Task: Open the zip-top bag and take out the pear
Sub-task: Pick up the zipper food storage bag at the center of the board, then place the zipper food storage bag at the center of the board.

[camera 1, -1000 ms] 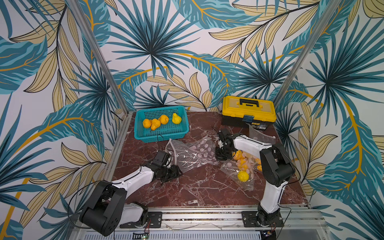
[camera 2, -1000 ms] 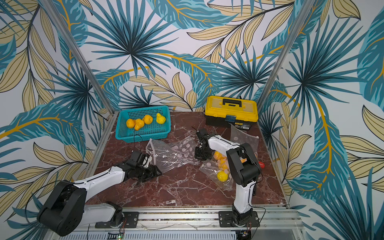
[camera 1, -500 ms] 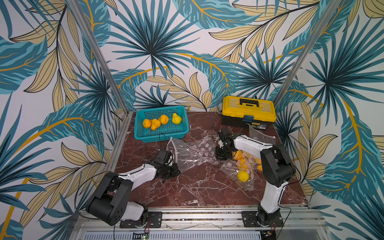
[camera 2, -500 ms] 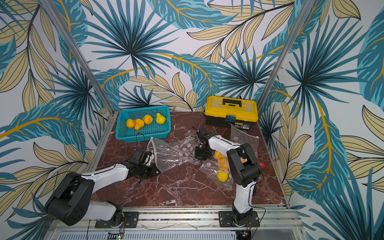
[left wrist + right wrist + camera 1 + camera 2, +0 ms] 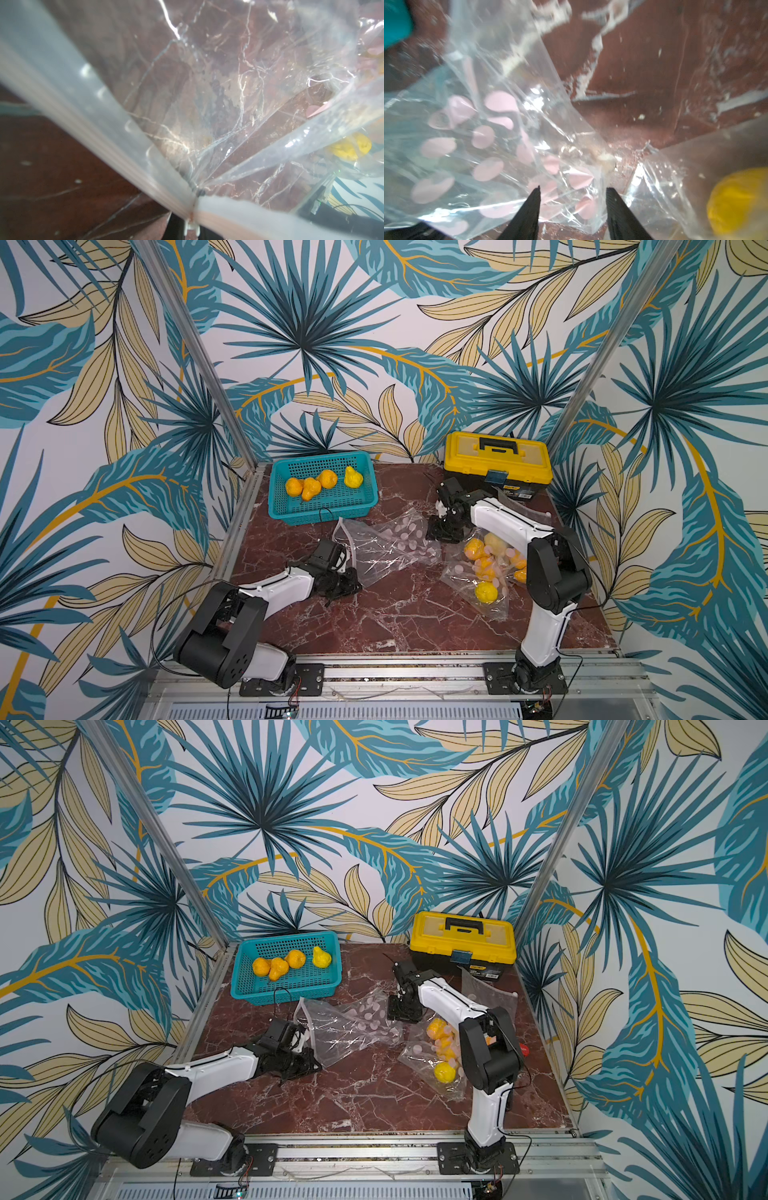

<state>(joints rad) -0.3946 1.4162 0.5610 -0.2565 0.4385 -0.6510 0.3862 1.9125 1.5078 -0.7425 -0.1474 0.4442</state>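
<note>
Clear zip-top bag with pink dots point(image 5: 390, 545) is laid flat mid-table, empty; long axis is run between grippers. Left gripper point(image 5: 347, 583) is clamped on zipper corner. Right gripper point(image 5: 573, 195) is parted over opposite end.

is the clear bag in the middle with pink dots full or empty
Empty, as far as the views show: the dotted bag lies flat on the marble table, and only tabletop shows through it in the left wrist view.
</note>
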